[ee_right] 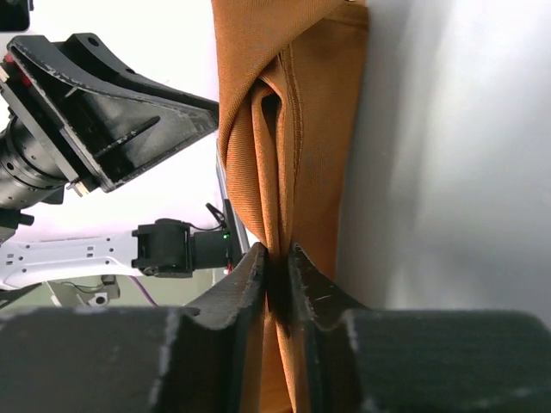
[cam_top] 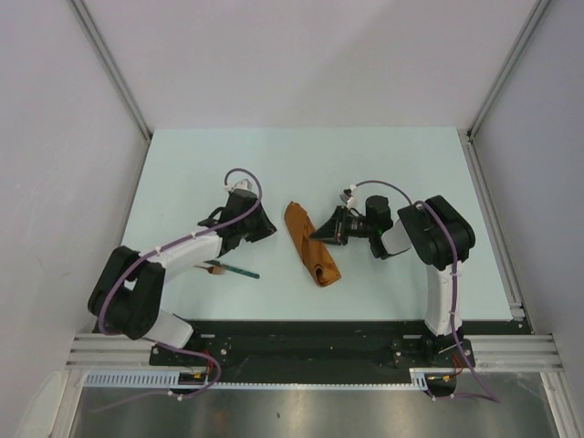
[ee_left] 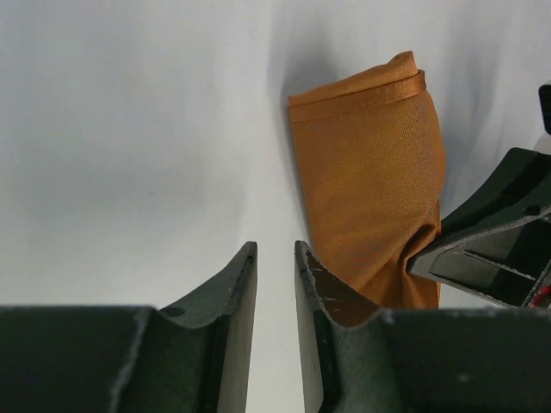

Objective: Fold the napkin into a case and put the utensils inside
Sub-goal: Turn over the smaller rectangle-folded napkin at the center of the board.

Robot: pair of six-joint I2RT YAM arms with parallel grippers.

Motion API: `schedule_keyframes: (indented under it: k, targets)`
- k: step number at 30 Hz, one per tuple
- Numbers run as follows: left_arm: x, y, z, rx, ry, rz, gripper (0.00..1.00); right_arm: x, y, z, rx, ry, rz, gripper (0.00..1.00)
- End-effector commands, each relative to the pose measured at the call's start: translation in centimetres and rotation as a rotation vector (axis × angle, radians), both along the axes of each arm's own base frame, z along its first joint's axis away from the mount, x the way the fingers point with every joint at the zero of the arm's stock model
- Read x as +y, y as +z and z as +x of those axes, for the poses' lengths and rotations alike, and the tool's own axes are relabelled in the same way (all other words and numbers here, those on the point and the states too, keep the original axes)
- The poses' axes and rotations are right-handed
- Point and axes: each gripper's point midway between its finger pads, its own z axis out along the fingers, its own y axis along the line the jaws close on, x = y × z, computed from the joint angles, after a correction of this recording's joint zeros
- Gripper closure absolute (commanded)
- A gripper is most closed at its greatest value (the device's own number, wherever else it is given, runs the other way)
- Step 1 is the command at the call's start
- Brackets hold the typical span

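Top view: napkin (cam_top: pixel 299 233) sits folded into a narrow strip mid-worktop (cam_top: pixel 411 173). Right hand (ee_right: pixel 275 258) is clamped tight on a raised fold of it. Left hand (ee_left: pixel 275 254) is just left of the strip, fingers a narrow gap apart, empty. Utensils (cam_top: pixel 239 270) lie apart, front-left.

Left tool (ee_left: pixel 275 251) barely parted; right tool (ee_right: pixel 276 258) clamps the case (ee_right: pixel 320 129).
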Motion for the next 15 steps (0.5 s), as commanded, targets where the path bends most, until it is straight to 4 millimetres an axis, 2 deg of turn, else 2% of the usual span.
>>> schedule_keyframes:
  k: [1, 2, 6, 7, 8, 9, 10, 11, 12, 13, 14, 15]
  targets:
    - [-2.8, 2.2, 1.5, -0.063, -0.059, -0.043, 0.72, -2.1, 0.6, 0.2, -0.048, -0.002, 0.043, 0.78]
    - [-3.2, 2.3, 1.7, -0.07, -0.066, -0.049, 0.72, -2.5, 0.5, 0.3, -0.05, -0.009, 0.039, 0.73]
    - [-5.1, 1.7, 1.6, -0.044, -0.137, -0.07, 0.71, -4.6, -0.8, 0.5, -0.025, -0.042, -0.043, 0.61]
    - [-5.5, 1.9, 1.7, -0.052, -0.155, -0.075, 0.71, -5.0, -1.2, 0.6, -0.025, -0.048, -0.073, 0.57]
    - [-6.1, 1.9, 1.6, -0.048, -0.18, -0.094, 0.7, -5.8, -1.3, 1.6, -0.078, -0.066, -0.113, 0.53]
    - [-6.5, 1.9, 1.4, -0.042, -0.197, -0.105, 0.7, -6.3, -1.5, 1.1, -0.041, -0.063, -0.161, 0.51]
    - [-7.3, 2.6, 2.0, -0.082, -0.214, -0.139, 0.7, -6.9, -1.7, 1.8, -0.051, -0.092, -0.213, 0.47]
    - [-7.9, 2.8, 1.8, -0.085, -0.238, -0.156, 0.7, -7.5, -1.5, 2.7, -0.131, -0.087, -0.272, 0.45]
    - [-8.5, 2.9, 1.5, -0.08, -0.264, -0.174, 0.7, -8.1, -1.4, 2.0, -0.084, -0.082, -0.337, 0.44]
    - [-9.0, 3.1, 1.8, -0.087, -0.279, -0.185, 0.7, -8.9, -1.7, 2.6, -0.09, -0.116, -0.405, 0.44]
    - [-9.4, 3.2, 1.7, -0.094, -0.297, -0.192, 0.7, -9.2, -1.0, 3.1, -0.111, -0.125, -0.44, 0.44]
    - [-9.9, 3.3, 1.5, -0.089, -0.323, -0.204, 0.7, -9.9, -1.5, 2.2, -0.077, -0.118, -0.499, 0.44]
